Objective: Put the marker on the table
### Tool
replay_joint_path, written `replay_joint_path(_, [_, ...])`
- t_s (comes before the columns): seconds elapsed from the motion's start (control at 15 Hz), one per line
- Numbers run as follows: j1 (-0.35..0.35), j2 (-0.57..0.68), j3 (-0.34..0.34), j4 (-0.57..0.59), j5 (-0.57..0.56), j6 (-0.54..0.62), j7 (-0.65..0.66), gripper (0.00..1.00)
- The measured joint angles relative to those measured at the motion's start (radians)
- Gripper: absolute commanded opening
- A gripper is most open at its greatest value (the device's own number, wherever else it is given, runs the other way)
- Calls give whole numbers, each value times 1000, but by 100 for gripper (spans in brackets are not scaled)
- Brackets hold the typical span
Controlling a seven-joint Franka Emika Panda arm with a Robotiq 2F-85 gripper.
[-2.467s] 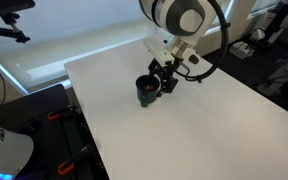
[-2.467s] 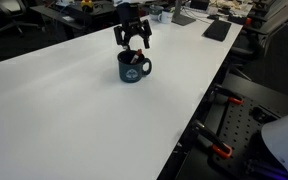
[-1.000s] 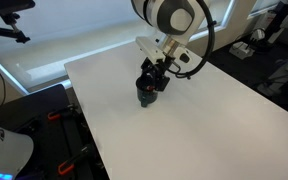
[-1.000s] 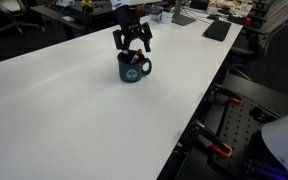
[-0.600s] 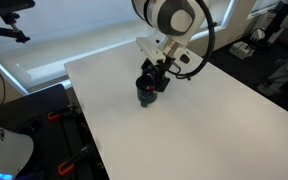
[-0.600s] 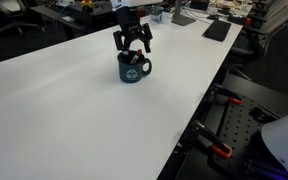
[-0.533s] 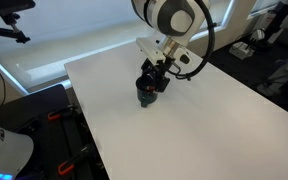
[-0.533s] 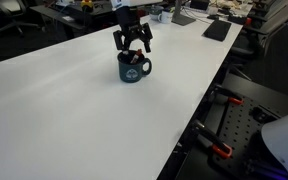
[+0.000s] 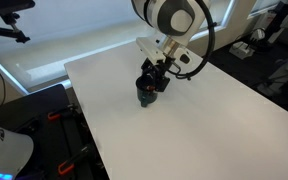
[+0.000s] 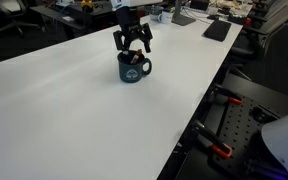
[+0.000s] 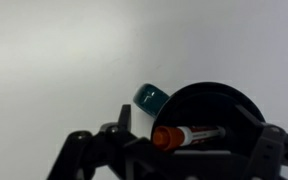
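Inside cup (image 11: 224, 105) | marker (image 11: 189, 134) in wrist view | gripper (image 10: 133, 47) spread above

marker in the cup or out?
In. Wrist view shows the marker lying inside the cup; in an exterior view the gripper hangs open above it, not holding it.

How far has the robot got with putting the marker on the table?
Done: the tool is lined up right over the cup, with its jaws open. In hand: nothing yet; the wrist view shows the marker lying inside the cup. Left: reach in, grab the marker, lift it out and lay it on the table.
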Motion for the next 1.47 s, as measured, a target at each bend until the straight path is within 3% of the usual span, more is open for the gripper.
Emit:
replay_joint_path(0.13, [0,0,0,0,0,0,0,100])
replay_joint_path(0.2, [0,0,0,0,0,0,0,96])
replay_joint_path(0.27, [0,0,0,0,0,0,0,82])
replay_joint_path(0.33, [0,0,0,0,0,0,0,80])
replay_joint_path(0.53, [0,5,0,0,0,0,-1,81])
replay_joint_path(0.67, [0,10,0,0,0,0,-2,95])
replay_joint_path(0.8, [0,15,0,0,0,0,-2,99])
replay_joint_path(0.87, [0,17,0,0,0,0,-2,95])
replay_joint_path(0.93, [0,19,0,0,0,0,-2,100])
replay_joint_path(1.47, [-2,21,-2,0,0,0,-2,100])
